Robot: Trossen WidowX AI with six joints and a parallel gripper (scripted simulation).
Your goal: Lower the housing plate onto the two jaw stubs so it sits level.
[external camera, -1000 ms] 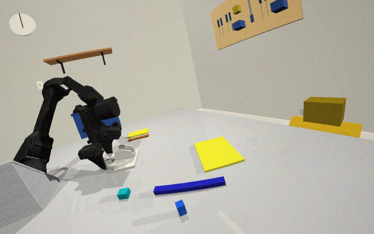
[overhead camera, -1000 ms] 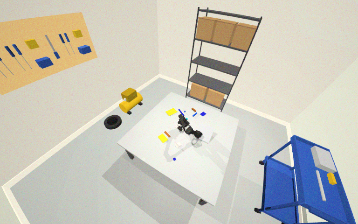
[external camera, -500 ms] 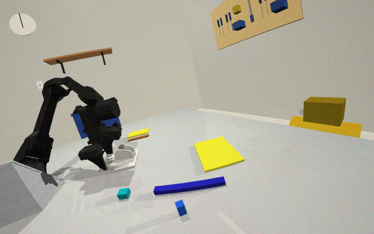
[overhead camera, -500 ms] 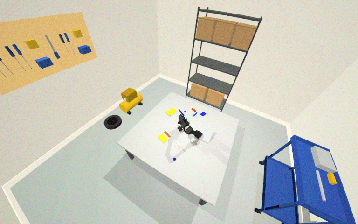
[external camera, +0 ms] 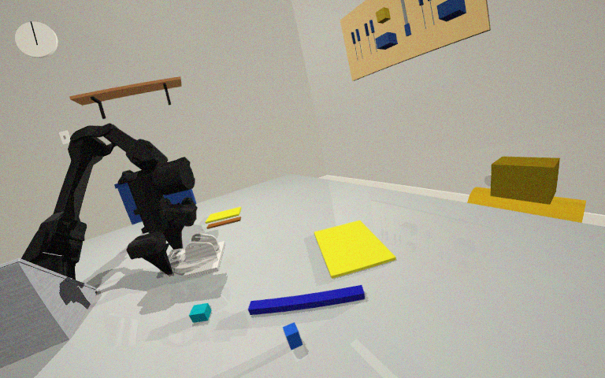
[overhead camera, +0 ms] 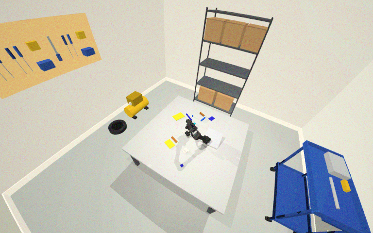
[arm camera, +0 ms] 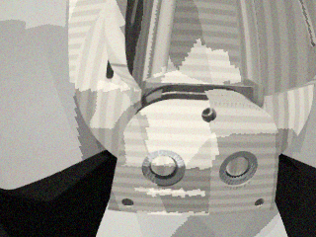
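Gripper points down, 2 fingers apart.

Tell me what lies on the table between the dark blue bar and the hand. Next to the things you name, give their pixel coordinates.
The small teal block (overhead camera: 194, 123) (external camera: 199, 313) lies between the dark blue bar (overhead camera: 188, 116) (external camera: 306, 300) and the hand (external camera: 175, 261); the exterior view shows it.
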